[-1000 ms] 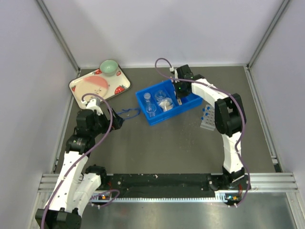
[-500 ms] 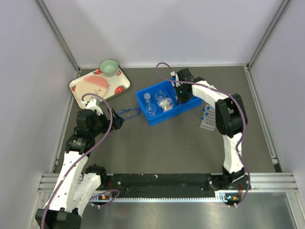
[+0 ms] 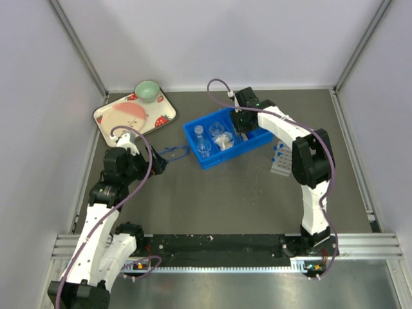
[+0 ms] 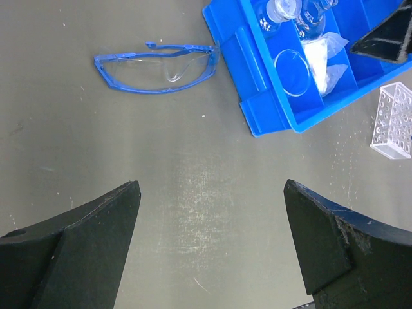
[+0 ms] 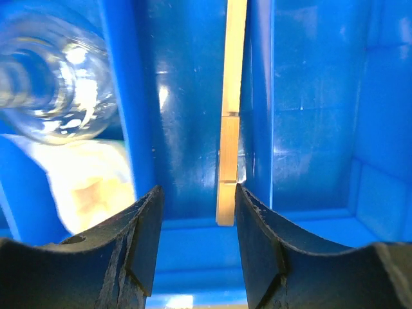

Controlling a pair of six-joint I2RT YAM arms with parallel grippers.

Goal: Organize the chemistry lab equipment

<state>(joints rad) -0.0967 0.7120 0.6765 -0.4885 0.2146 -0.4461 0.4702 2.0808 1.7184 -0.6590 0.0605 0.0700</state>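
Showing slim, segmented yellow strip point(image 5: 231, 96).

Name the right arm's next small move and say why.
Probably raise the right gripper straight up, out of the bin. Its jaws stand apart, and the yellow stick leans on a divider, seemingly not clamped, so it looks placed. The goggles lie outside the bin.

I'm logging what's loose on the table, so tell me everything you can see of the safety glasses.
The safety glasses have a blue frame and a clear, plastic-looking lens. They lie flat on the dark table beside the blue bin, one end at its corner, possibly touching. Nothing holds them.
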